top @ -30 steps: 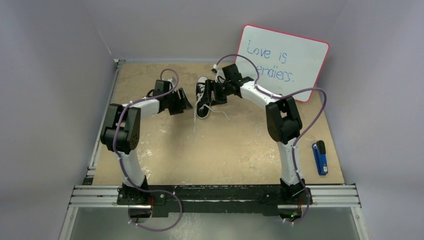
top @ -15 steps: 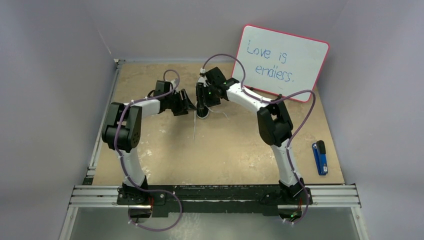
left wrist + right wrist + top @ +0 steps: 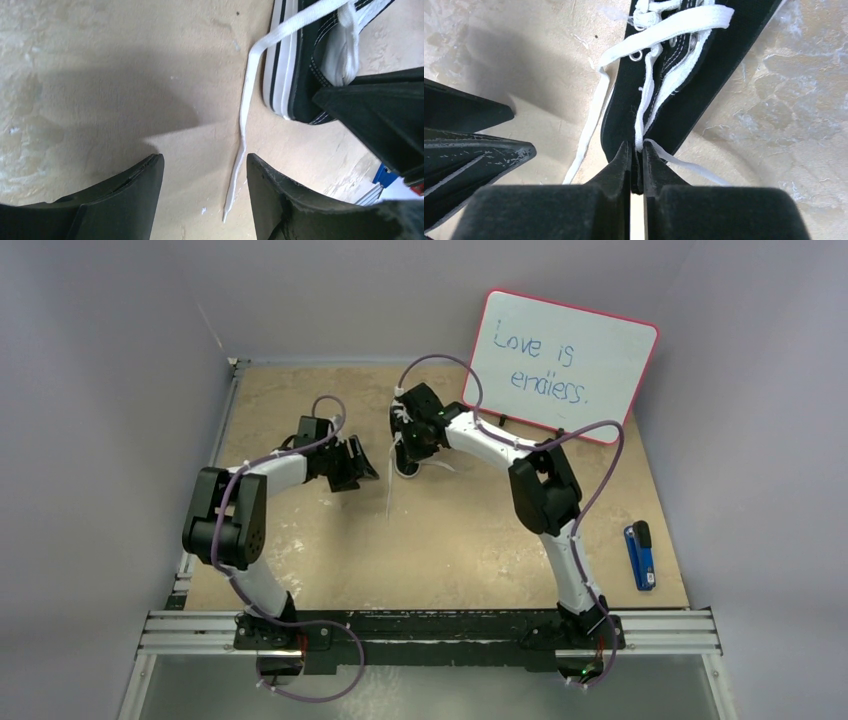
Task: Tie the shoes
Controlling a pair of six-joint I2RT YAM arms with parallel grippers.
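1. Black canvas sneaker (image 3: 704, 75) with white rubber sole lies flat at far centre of the tan tabletop (image 3: 450, 540), between both arms.
2. Grip check: right gripper (image 3: 636, 150) is pinched almost closed on one white lace strand (image 3: 642, 115) at the shoe's edge.
3. Other side: left gripper (image 3: 205, 165) is spread wide and empty, with the loose lace end (image 3: 243, 115) just beyond its fingers.
4. Judgement: draw the pinched strand up slowly so the shoe does not drag. Take the loose end near its tip.

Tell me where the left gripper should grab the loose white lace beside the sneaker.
Grip the loose lace on its straight free stretch near the tip, clear of the sneaker. It lies flat on the table, lined up inside the open left gripper, so likely come straight down from above, closing across its width. The right gripper pinches the other lace end.
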